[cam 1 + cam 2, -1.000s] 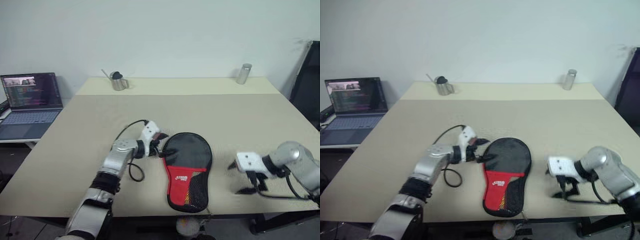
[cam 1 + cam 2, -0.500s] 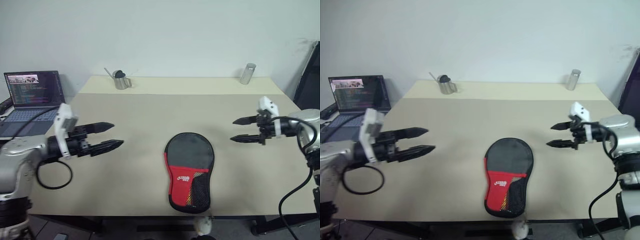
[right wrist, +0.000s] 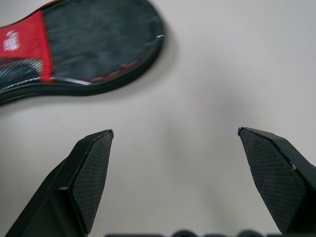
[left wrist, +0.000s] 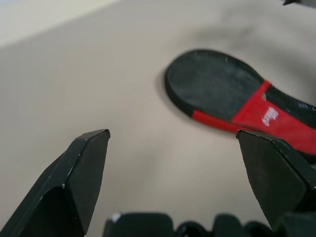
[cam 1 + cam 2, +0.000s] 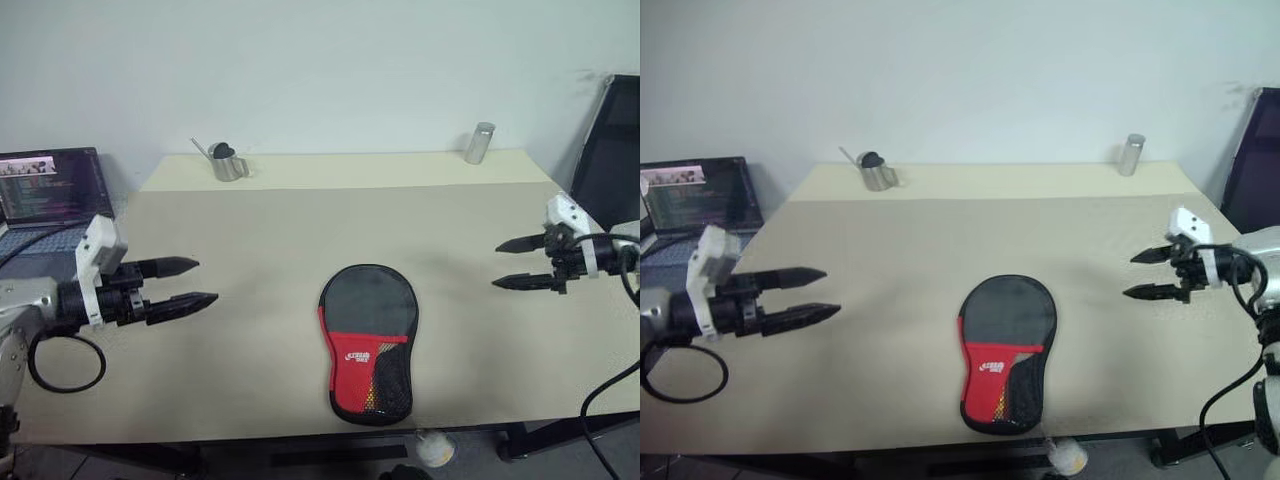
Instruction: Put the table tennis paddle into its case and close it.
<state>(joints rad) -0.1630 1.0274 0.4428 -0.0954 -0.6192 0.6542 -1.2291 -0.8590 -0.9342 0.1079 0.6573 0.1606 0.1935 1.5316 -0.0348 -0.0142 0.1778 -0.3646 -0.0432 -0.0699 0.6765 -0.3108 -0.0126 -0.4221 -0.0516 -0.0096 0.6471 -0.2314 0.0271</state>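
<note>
The case (image 5: 367,340) lies flat on the tan table (image 5: 300,230) near its front edge, black with a red band, a white logo and a mesh end toward me. It looks shut all round, and the table tennis paddle is hidden. My left gripper (image 5: 206,281) hovers open well to the left of the case, pointing toward it. On the other side my right gripper (image 5: 496,266) hangs open, fingers aimed left at the case. Both wrist views look between spread fingers at the case (image 4: 232,94), with nothing held.
An open laptop (image 5: 50,200) sits off the table's left side. A metal cup with a spoon (image 5: 227,163) and a metal cylinder (image 5: 481,143) stand along the far edge. A black chair (image 5: 610,150) stands at the far right.
My left gripper has drawn away from the case's left edge, out to the left and up. My right gripper has risen higher and moved right. The case stays put.
</note>
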